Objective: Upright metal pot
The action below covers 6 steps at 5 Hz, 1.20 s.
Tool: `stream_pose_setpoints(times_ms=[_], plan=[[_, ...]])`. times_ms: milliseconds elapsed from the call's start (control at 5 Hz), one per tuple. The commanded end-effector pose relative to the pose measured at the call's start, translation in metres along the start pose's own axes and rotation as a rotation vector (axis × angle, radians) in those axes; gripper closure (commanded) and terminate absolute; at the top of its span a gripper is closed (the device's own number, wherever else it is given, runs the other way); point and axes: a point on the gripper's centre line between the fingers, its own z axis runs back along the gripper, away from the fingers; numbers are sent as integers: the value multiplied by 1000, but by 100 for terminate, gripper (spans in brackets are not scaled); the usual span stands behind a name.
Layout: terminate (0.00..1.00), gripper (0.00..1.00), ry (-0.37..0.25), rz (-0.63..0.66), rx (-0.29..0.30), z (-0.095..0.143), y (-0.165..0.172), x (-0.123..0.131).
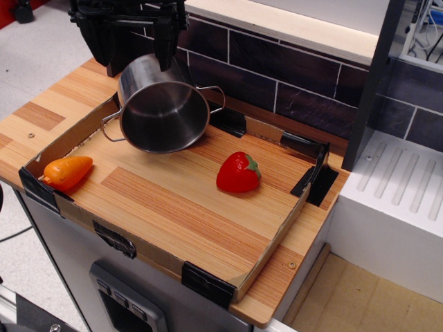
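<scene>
A wooden counter (173,200) carries a low cardboard rim (273,242) taped at its corners with black tape, forming a shallow tray over the striped wood. Behind it, at 12 to 2 o'clock, runs a wall of dark tiles (277,69) topped by a pale ledge (304,24). At 3 o'clock stands a white ribbed drainboard (398,180) beside a dark upright post (374,83). A grey cabinet front (83,256) hangs below the counter, and pale floor shows at 10 o'clock. A carrot (67,171) lies at 9 o'clock near the tray's left corner, and a strawberry (238,172) sits near the middle, toward 3 o'clock, well apart from the carrot. The pot (163,107) is at 11 o'clock, tilted with its mouth facing forward and down toward the wood, its lower rim at or close to the surface, wire handles sticking out at each side. The black gripper (135,38) comes down from the top edge, its fingers straddling the pot's upper wall; they are open, not closed on it.
</scene>
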Motion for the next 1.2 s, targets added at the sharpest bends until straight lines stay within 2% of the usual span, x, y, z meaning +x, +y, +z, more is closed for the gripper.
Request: stream_pose_setpoints(times_ms=[0,200,400,600,800,1000], plan=[[0,0,0,0,0,0,0,0],[0,0,-73,-112,40,8,5,-15],[0,0,-204,-224,141,-4,15,-28],[0,0,-318,-279,218,-13,18,-29],[0,0,-421,-308,266,-27,19,-25],[0,0,-518,-318,284,-41,16,-23]])
